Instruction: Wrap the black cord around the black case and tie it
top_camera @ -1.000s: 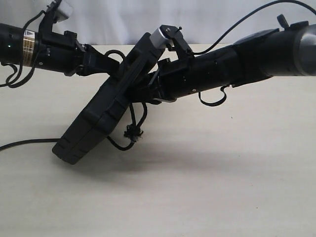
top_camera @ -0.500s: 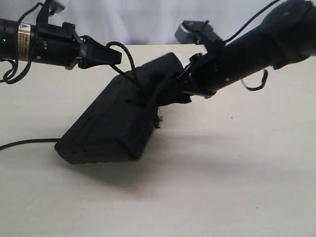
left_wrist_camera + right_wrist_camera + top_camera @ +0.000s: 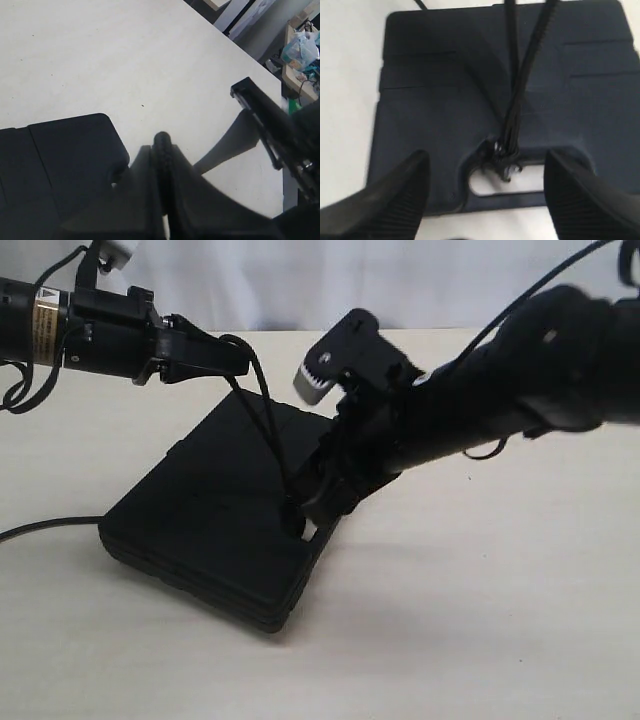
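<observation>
Cord (image 3: 262, 420) pinched hard in left jaws, running taut down to knot (image 3: 502, 160) at case (image 3: 200, 530) handle slot (image 3: 520, 185), squarely between spread right jaws. Hold tension left; close right low on knot.

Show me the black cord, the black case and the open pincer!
black cord (image 3: 514, 114): right wrist view, strands crossing the lid
black case (image 3: 200, 520): exterior view, its flat lid
right pincer (image 3: 486, 155): right wrist view, gap between its fingertips
</observation>
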`<action>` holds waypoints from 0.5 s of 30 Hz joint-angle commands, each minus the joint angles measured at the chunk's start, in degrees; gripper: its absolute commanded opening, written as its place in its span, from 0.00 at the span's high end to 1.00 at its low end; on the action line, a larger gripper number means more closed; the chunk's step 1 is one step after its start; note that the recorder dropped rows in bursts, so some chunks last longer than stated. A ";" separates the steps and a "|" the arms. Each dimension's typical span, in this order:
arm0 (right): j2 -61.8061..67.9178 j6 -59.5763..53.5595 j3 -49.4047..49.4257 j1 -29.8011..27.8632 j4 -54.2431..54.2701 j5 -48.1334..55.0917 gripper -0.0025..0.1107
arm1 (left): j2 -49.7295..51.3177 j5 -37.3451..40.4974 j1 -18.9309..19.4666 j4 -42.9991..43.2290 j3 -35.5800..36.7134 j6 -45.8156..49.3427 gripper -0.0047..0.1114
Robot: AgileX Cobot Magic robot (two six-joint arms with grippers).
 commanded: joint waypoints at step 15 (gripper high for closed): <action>11.91 6.29 3.46 11.29 -0.66 -40.63 0.78 | -0.55 2.14 0.03 2.90 -0.29 0.46 0.96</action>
